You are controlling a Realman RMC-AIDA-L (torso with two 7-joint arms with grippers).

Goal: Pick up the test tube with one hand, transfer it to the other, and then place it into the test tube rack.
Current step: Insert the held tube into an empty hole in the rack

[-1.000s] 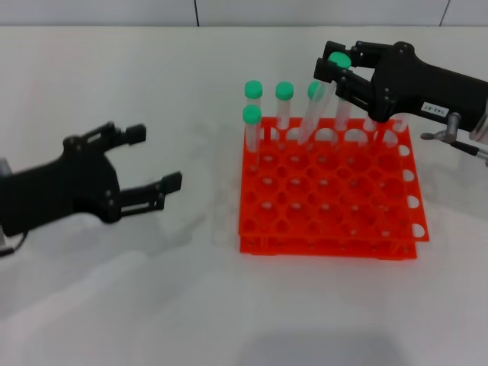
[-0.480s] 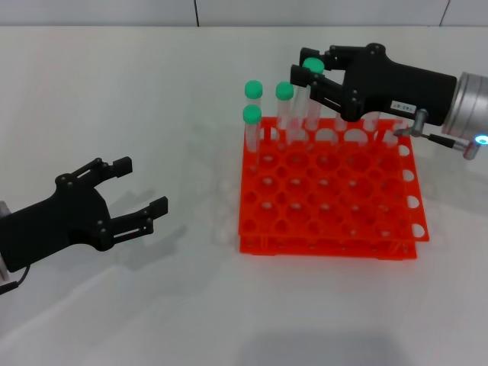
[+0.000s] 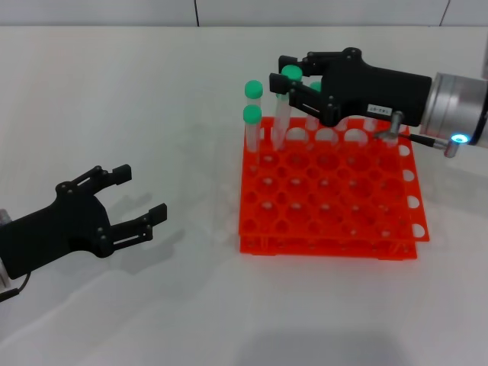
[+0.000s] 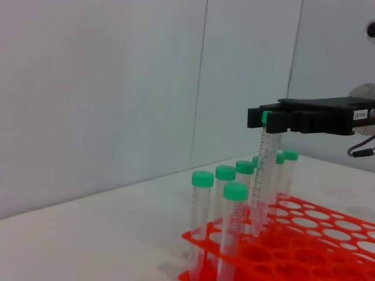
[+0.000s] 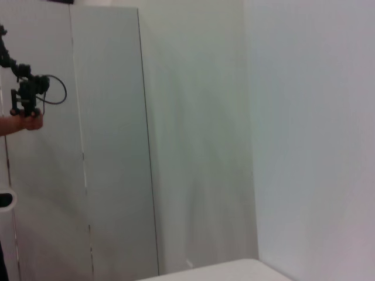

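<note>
My right gripper point(image 3: 292, 72) is shut on a test tube point(image 3: 281, 114) just below its green cap. It holds the tube slightly tilted, with the lower end at the holes in the back left part of the orange test tube rack point(image 3: 328, 198). The left wrist view shows the same gripper point(image 4: 270, 120) holding the tube point(image 4: 262, 175) above the rack point(image 4: 304, 246). My left gripper point(image 3: 141, 192) is open and empty, low over the table well left of the rack. The right wrist view shows walls, a person's arm holding a dark device, and the table's edge.
Two capped tubes point(image 3: 252, 103) stand in the rack's back left corner, close beside the held tube, and more stand along the back row behind my right gripper. Several tubes point(image 4: 225, 199) show in the left wrist view. The white table point(image 3: 152, 91) surrounds the rack.
My right gripper has carried the tube leftward along the rack's back row, towards the back left corner. My left gripper has moved down, closer to the table.
</note>
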